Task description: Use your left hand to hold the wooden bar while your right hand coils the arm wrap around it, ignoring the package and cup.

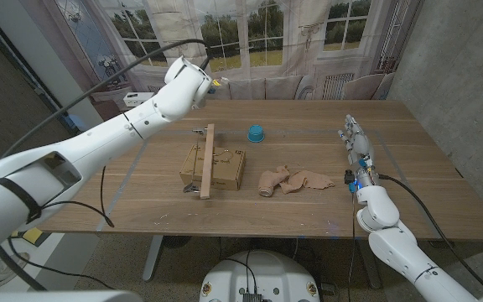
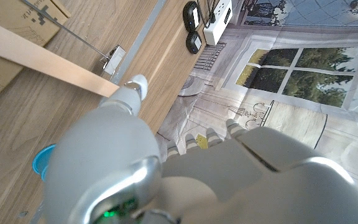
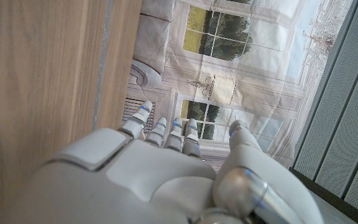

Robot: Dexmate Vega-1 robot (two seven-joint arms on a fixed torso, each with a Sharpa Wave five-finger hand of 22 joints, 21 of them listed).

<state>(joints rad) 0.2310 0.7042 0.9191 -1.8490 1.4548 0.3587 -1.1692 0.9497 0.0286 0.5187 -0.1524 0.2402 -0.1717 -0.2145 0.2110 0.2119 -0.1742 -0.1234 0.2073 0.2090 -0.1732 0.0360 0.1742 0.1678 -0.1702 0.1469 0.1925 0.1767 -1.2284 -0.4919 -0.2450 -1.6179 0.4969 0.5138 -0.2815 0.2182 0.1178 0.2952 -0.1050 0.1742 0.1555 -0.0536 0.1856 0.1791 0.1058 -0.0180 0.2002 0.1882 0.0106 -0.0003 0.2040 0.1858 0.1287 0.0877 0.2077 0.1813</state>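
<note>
**Bar lies across the package, wrap beside it, both hands apart from them**

The wooden bar (image 1: 207, 161) lies across the top of the cardboard package (image 1: 225, 170) near the middle of the table (image 1: 426, 176), running from the far side toward the near edge, its near end sticking out past the package. Just to the right of the package, the tan arm wrap (image 1: 294, 180) lies crumpled on the table, not touching the bar. A blue cup (image 1: 256, 132) stands farther back, between the bar's far end and the wrap.

The left arm reaches in from the left, and its wrist joint hangs above the far left part of the table, behind the bar's far end. The left hand (image 2: 166, 155) shows in the left wrist view, where a fingertip (image 2: 134, 84) sits close to the end of the bar (image 2: 42, 59); whether it touches the wood cannot be told, but the hand is fully open.

The right hand (image 1: 355, 138) stands upright near the table's right side, fingers pointing away from the robot and slightly spread, holding nothing. It is well apart from the wrap, which lies to its left and nearer the front edge. In the right wrist view the fingers (image 3: 166, 132) reach out straight, side by side, beside bare tabletop.
</note>
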